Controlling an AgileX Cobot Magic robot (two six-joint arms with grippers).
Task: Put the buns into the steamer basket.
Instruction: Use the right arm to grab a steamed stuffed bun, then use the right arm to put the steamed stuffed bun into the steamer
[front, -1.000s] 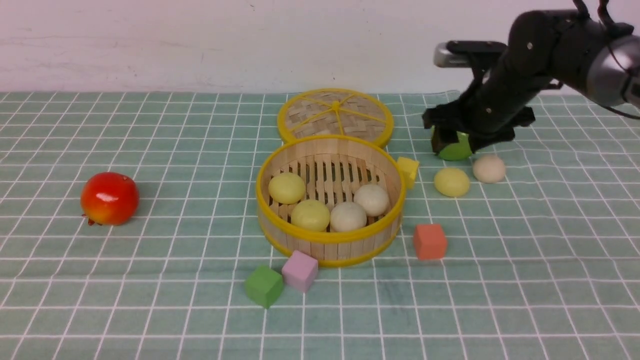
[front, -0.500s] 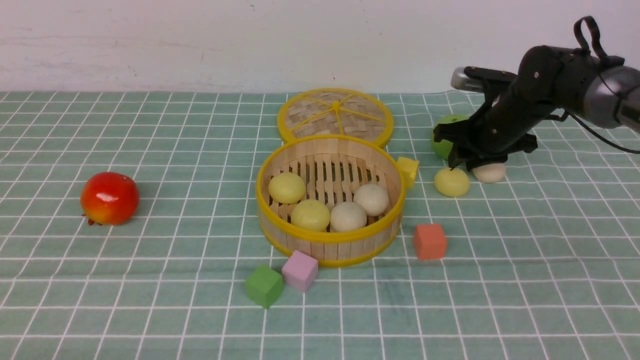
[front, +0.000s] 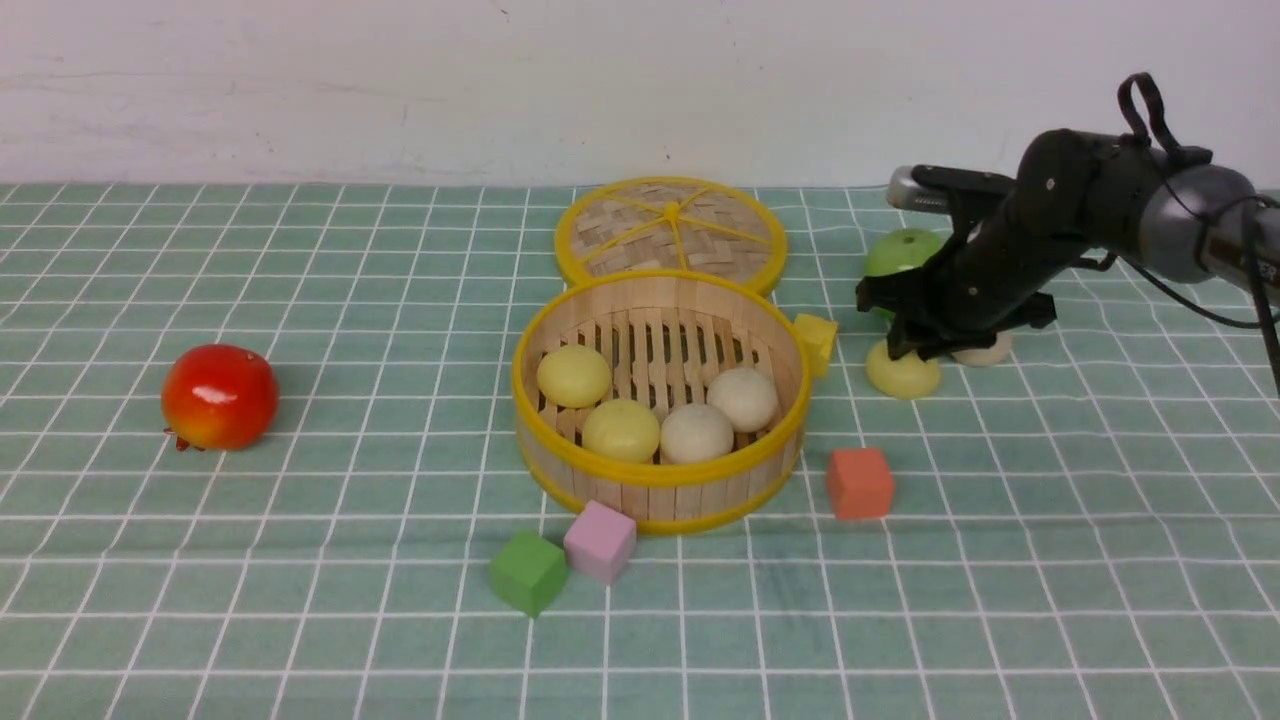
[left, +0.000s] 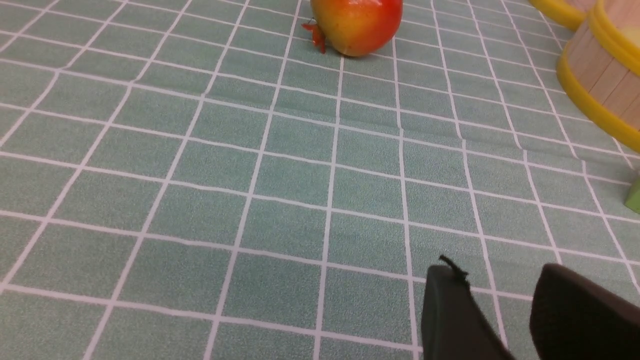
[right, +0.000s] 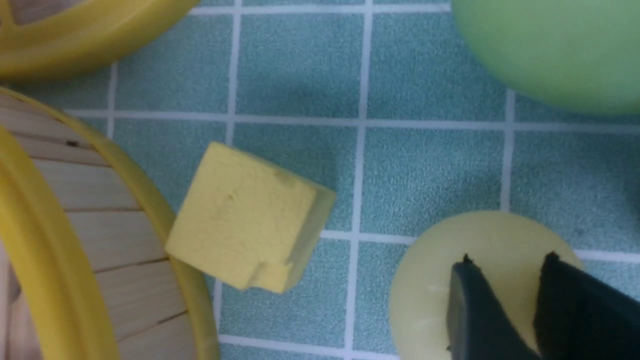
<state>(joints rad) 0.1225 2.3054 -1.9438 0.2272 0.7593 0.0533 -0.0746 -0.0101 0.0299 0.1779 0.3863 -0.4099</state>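
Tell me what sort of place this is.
Probably a robot-practice tabletop in a lab, not a kitchen: a checked green cloth against a bare white wall, toy props such as coloured cubes and a glossy red fruit around the steamer basket, and a robot arm reaching in.

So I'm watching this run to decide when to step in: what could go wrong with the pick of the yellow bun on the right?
The right claw has its tips close together over the top of the pale yellow bun, narrower than the bun, so the grip may slip. The beige bun lies right beside the claw and could get nudged. The yellow cube rests by the steamer basket wall; a low carry might knock it.
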